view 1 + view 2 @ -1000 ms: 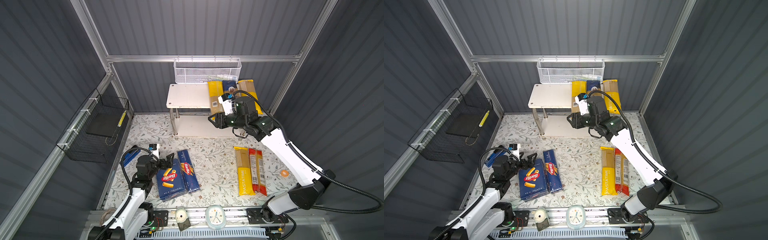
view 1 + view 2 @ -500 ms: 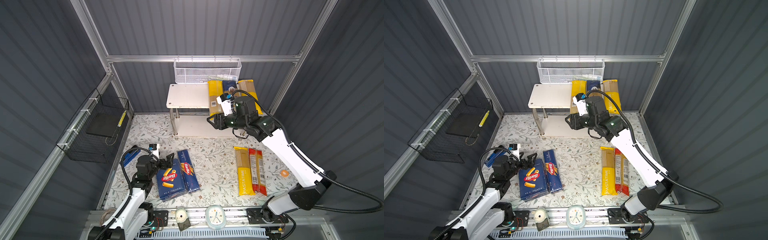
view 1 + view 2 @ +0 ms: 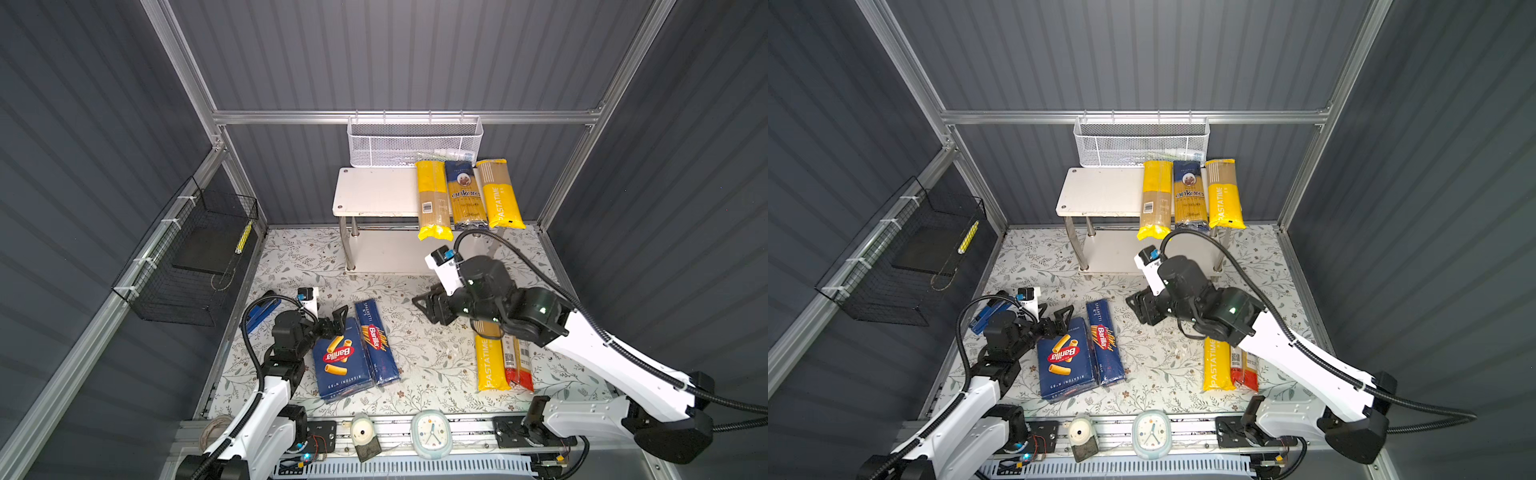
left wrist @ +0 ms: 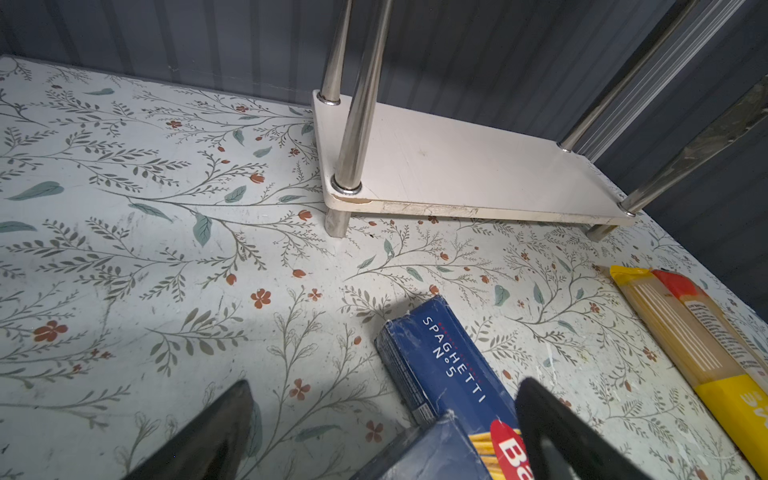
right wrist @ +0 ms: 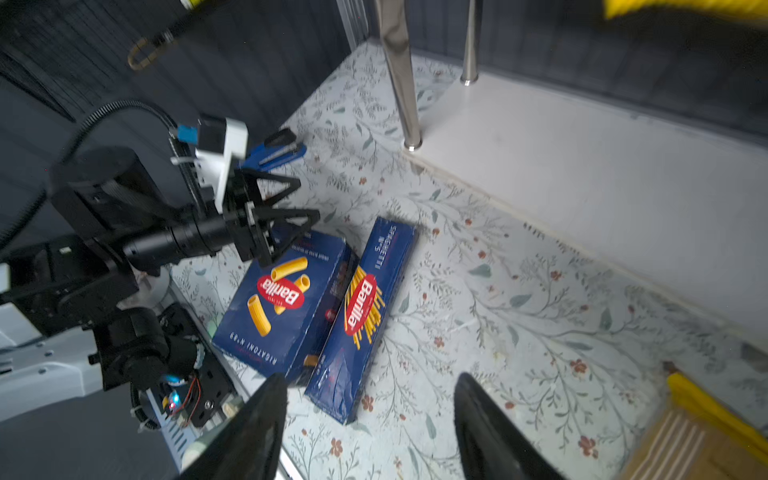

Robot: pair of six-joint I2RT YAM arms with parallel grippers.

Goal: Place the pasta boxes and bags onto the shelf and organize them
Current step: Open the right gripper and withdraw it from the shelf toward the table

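Right gripper (image 3: 424,305) backed off shelf (image 3: 374,191), jaws apart, empty; plain yellow bag (image 3: 432,199) now shelved. Left gripper (image 3: 338,318) jaws apart. Four packages still on desk (image 3: 432,353).

- My right gripper (image 5: 370,375) and left gripper (image 4: 385,381) carry fingers (image 5: 490,432) of matt black plastic.
- The shelf (image 4: 478,166), at twelve o'clock in both top views, is smooth matt white board, chipped rough along its front edge; its posts (image 4: 359,95) are mirror-bright chromed metal.
- The rigatoni box (image 5: 286,299) and spaghetti box (image 5: 374,291), at seven o'clock, are printed cardboard with a faint sheen.
- The ankara bag (image 3: 465,195), plain yellow bag (image 3: 433,199) and PASTATIME bag (image 3: 500,199) are glossy plastic film.
- The table cover (image 4: 145,249) is a smooth printed sheet, scuffed.
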